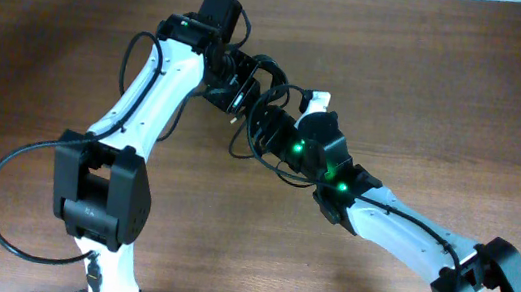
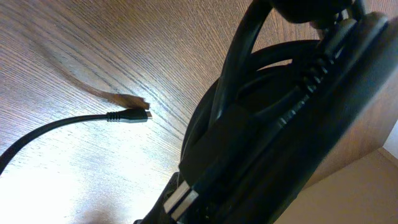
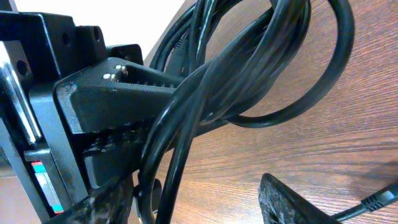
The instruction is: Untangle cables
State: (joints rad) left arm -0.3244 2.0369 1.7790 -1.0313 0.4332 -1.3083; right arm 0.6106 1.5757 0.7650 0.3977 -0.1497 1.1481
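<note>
Left pincer (image 1: 235, 84) is buried in the knot, and its jaws are pressed almost together; a dark blur of coils fills most of its own wrist view. Beside the blur, one thin black cord with a small metal-tipped plug (image 2: 129, 116) lies free on the brown wood-grain table (image 1: 42, 47), which suggests at least one end is loose. Between the two arms, seemingly held clear of the wood, hangs the bundle of thin black rubbery cables (image 1: 260, 116), looped several times round itself. Right pincer (image 3: 208, 198) looks spread. Bare table shows between its fingers (image 3: 106, 177), and the strands run down against one of them rather than being pinched. To do this step well, I judge the right side should close on a single strand, not the whole bundle, and draw away slowly. Pulling everything at once would likely tighten the loops. Tracing the free plug back through the coils seems the surest route.
</note>
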